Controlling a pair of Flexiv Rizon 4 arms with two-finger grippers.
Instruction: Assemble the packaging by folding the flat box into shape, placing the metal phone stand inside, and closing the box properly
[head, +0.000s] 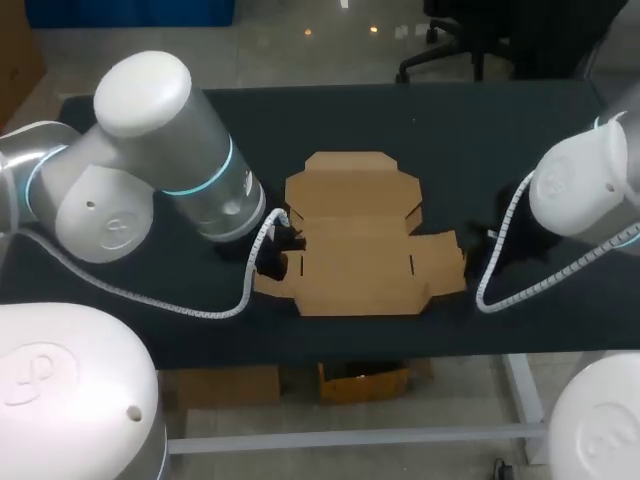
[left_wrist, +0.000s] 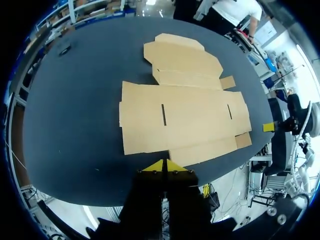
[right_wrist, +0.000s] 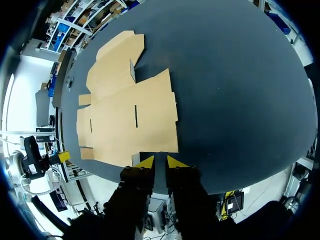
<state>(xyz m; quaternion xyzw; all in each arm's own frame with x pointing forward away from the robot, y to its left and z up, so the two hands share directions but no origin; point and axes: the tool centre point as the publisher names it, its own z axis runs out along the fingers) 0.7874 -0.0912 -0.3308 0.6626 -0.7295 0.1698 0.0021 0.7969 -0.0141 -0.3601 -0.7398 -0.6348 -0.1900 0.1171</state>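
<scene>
The bulky white-and-grey left arm (head: 150, 160) looms closest, coming in from the left, and the right arm (head: 585, 185) comes in from the right. Each ends low over the dark bench (head: 450, 130), one at either end of the flat box (head: 360, 240).

That flat box is the only container on the bench. It is brown cardboard, unfolded and lying flat at the middle of the bench. Its wide main panel, cut by two short slits, lies toward the bench's front edge. The lid panel with its tuck flap lies toward the far side, and small flaps spread out at both ends.

The left claw (left_wrist: 164, 166) is closed, yellow tips pressed together with nothing seen between them. It sits right at the box's left-end edge; it hovers clear of the card. The right claw (right_wrist: 160, 162) stands slightly parted, with bare bench showing in the narrow gap, just beside the box's right-end corner.

The box's front edge runs near the bench's front edge, with only a strip of bare surface between. Wider bare bench lies behind the lid and beyond each claw toward the sides.
</scene>
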